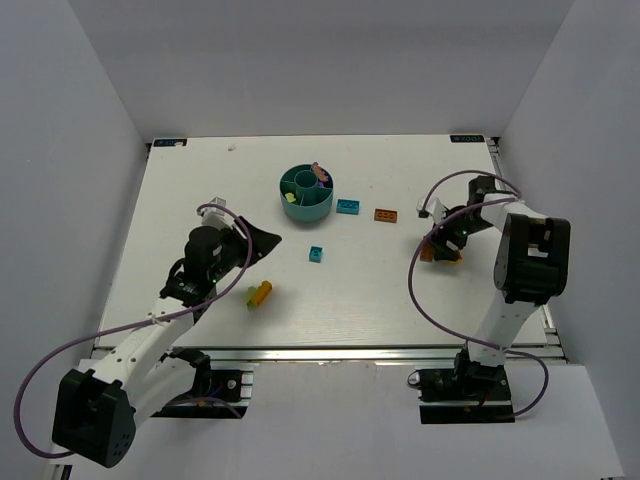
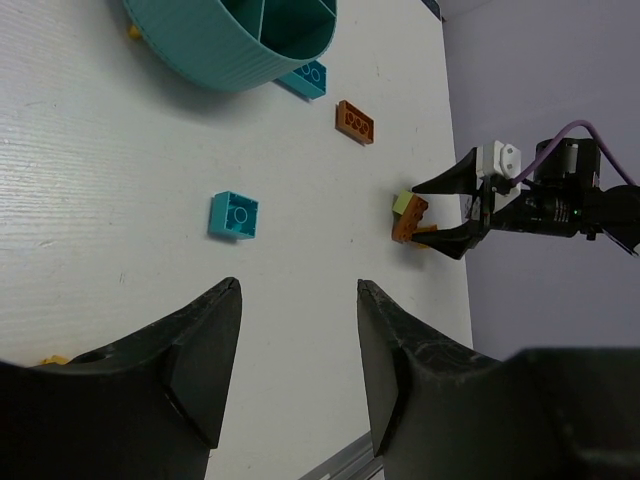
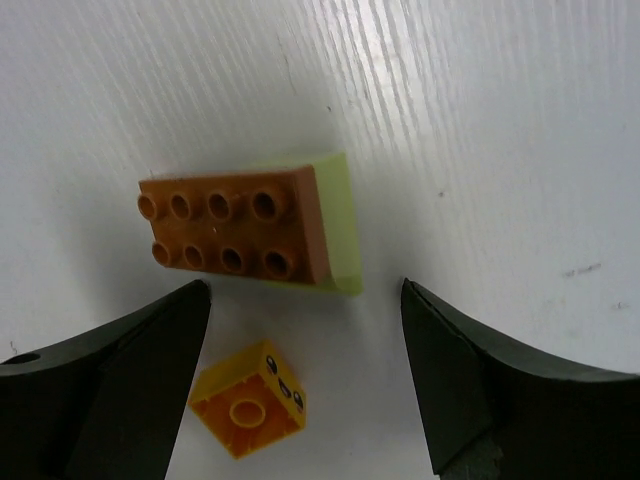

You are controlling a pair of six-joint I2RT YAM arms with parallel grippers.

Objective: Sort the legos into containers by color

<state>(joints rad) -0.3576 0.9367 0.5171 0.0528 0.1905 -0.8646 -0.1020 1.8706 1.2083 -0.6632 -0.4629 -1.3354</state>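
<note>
The right gripper (image 3: 305,300) hangs released, jaws spread wide and empty, just above an orange brick (image 3: 228,232) that seems stacked on a lime green brick (image 3: 342,215). A small yellow brick (image 3: 247,402) lies just inside its left finger. A clean pick means straddling the stack alone and keeping the yellow one out. The left gripper (image 2: 297,300) is parted and holds nothing. The teal bowl (image 1: 300,210) sits well apart on the worktop (image 1: 200,190).

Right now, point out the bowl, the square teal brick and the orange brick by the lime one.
bowl (image 1: 300,212), top view, near outer wall.
square teal brick (image 1: 316,254), top view, top face.
orange brick (image 3: 222,232), right wrist view, studded top.
</note>
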